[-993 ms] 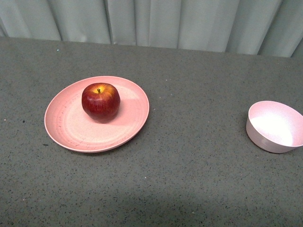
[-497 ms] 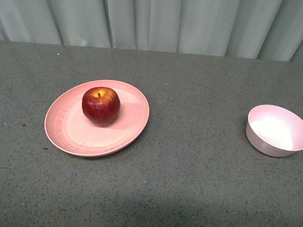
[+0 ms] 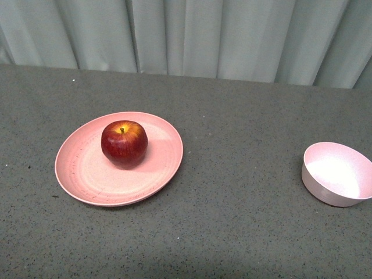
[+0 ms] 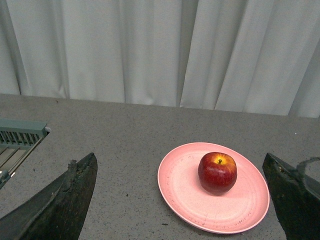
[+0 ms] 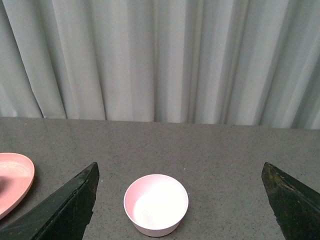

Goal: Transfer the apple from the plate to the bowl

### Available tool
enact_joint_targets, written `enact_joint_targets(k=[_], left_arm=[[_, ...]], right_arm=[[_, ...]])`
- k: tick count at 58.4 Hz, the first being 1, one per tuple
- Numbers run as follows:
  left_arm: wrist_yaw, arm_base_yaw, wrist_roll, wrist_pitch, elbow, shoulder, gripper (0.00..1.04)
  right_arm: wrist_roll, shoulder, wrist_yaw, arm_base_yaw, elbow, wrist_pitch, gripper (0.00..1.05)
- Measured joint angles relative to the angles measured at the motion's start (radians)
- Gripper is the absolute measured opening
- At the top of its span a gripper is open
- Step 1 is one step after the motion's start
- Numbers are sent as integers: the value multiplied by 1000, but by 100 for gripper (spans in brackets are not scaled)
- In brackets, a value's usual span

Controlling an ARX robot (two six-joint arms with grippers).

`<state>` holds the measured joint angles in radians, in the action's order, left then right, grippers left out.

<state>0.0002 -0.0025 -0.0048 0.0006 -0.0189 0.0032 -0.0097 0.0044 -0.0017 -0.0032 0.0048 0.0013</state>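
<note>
The dark-red apple sits on the wide salmon-pink plate at the left of the grey table. The small pale pink bowl stands empty at the right. Neither gripper shows in the front view. In the left wrist view the apple rests on the plate, ahead of my open, empty left gripper. In the right wrist view the bowl stands ahead of my open, empty right gripper, with the plate's edge at the side.
A pale pleated curtain hangs behind the table's far edge. A grey-green slatted object lies at the table's edge in the left wrist view. Bare grey tabletop lies between plate and bowl.
The front view has shifted: plate, apple and bowl sit lower in the picture and more curtain shows. The apple stays on the plate.
</note>
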Motion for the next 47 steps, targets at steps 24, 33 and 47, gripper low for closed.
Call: enact_joint_targets(k=[24,33,47], left_arm=[[0,0,0,0,0,0,98],[0,0,0,0,0,0,98],[0,0,0,0,0,0,98]], right_arm=[[0,0,0,0,0,0,95],[0,0,0,0,0,0,95],[-49,107,214,73,21,-68,95]])
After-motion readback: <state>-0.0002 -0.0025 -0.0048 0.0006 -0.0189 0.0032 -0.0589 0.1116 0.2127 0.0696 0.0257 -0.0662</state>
